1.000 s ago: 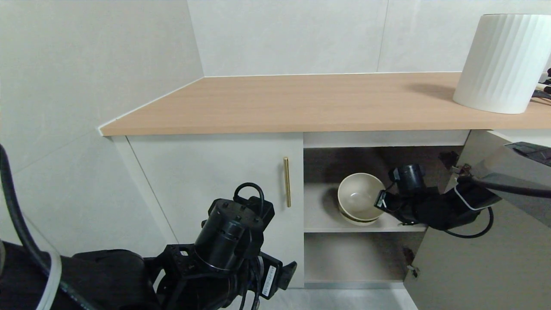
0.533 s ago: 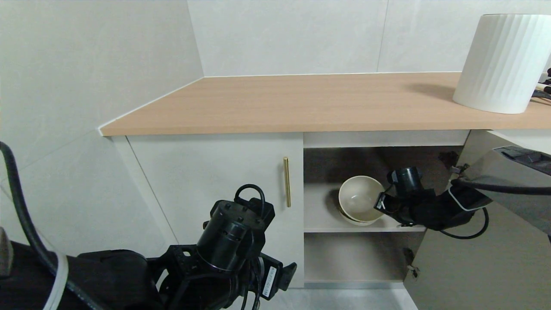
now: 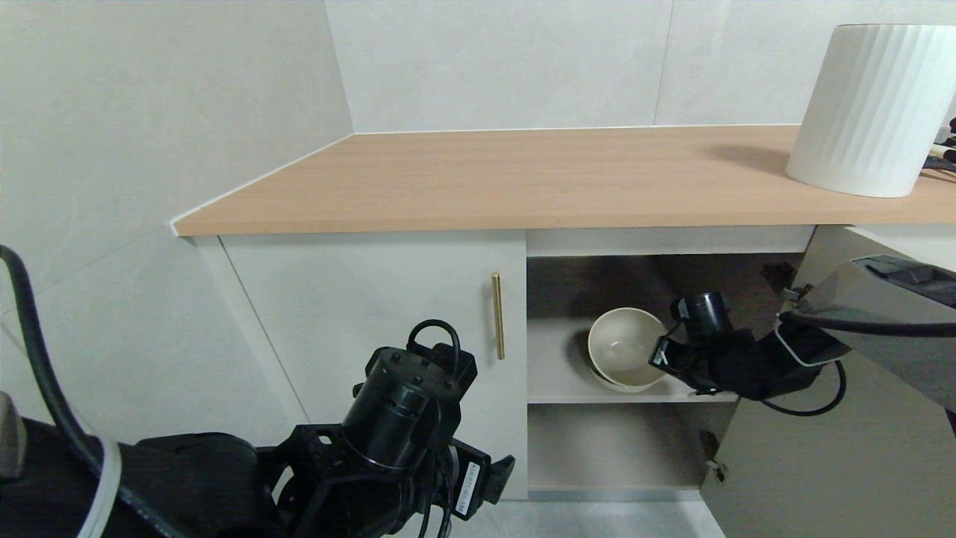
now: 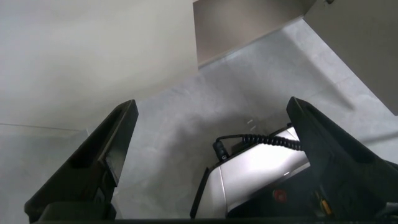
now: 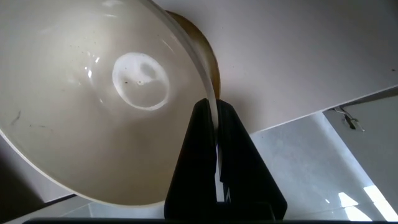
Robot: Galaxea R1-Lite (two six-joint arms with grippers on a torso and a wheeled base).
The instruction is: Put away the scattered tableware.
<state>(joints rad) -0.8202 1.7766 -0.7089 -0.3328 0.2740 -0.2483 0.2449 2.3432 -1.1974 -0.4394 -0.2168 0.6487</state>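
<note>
A cream bowl (image 3: 624,344) sits tilted inside the open cabinet, over the middle shelf (image 3: 556,373). It rests in or just above a second bowl (image 3: 606,381) with a darker rim; I cannot tell whether they touch. My right gripper (image 3: 662,356) is inside the cabinet, shut on the cream bowl's right rim. In the right wrist view the black fingers (image 5: 205,155) pinch the rim of the cream bowl (image 5: 93,99), and the brownish lower bowl (image 5: 210,62) peeks out behind. My left gripper (image 4: 211,162) hangs low, open, over bare floor.
The left cabinet door is closed, with a brass handle (image 3: 497,315). The right door (image 3: 821,456) stands open beside my right arm. A bare lower shelf (image 3: 612,448) lies below. On the wooden countertop (image 3: 523,179) stands a white ribbed cylinder (image 3: 870,104).
My right gripper has lowered the cream bowl slightly onto the stacked bowl. The left arm has barely moved.
</note>
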